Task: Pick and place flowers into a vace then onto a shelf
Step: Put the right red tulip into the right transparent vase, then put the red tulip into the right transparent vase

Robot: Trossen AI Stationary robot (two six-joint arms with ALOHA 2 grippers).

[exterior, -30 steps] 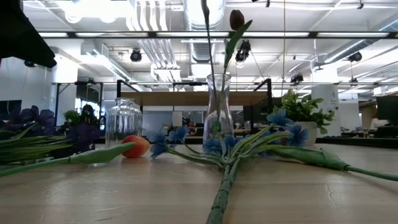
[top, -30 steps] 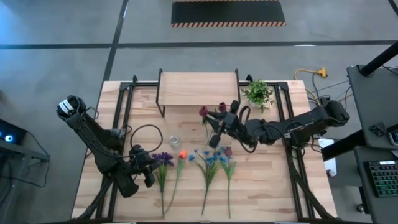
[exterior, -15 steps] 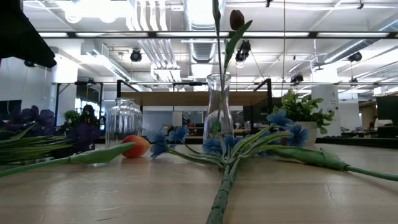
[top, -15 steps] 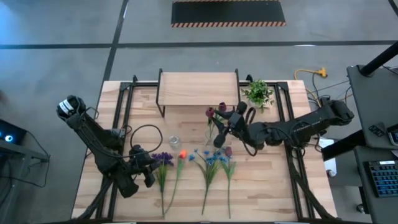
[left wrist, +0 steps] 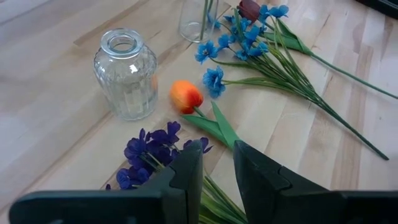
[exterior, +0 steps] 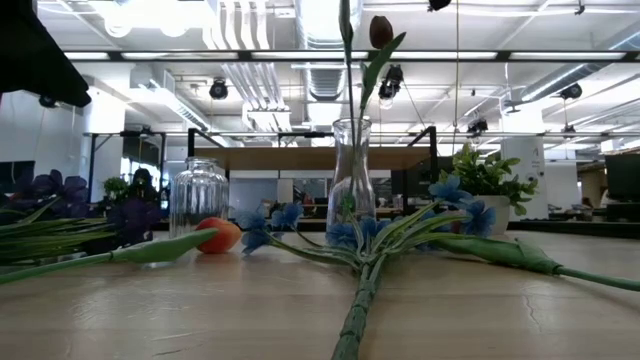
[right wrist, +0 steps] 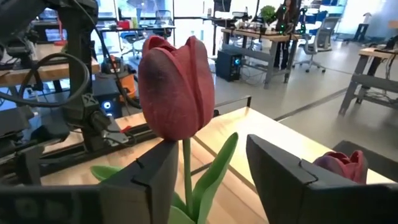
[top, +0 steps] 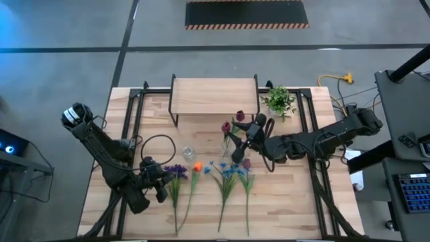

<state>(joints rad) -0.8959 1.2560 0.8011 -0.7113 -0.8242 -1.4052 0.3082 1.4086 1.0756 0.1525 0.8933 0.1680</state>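
Observation:
A tall glass vase (exterior: 352, 185) stands mid-table with two dark red tulips in it. My right gripper (right wrist: 211, 155) is open and held level up at the blooms. Its fingers stand apart on either side of one tulip's (right wrist: 176, 87) stem without touching it. The other tulip (right wrist: 342, 165) is beside it. Both blooms (top: 226, 126) (top: 240, 115) show from above. A purple cluster (top: 176, 172), an orange bud (top: 197, 167), blue blooms (top: 228, 171) and another tulip (top: 246, 163) lie flat on the table. My left gripper (left wrist: 217, 174) hovers over the purple cluster with a narrow gap and nothing in it.
A small ribbed glass jar (top: 189, 153) stands left of the vase, next to the orange bud. The shelf (top: 215, 95) stands at the table's far edge, with a leafy potted plant (top: 278, 101) to its right. Black rails run along both table sides.
My right gripper has opened and let go of the tulip stem, shifting slightly toward the table's right. The tulip it held has swung a little rightward with its stem more upright, and it now stands in the vase on its own.

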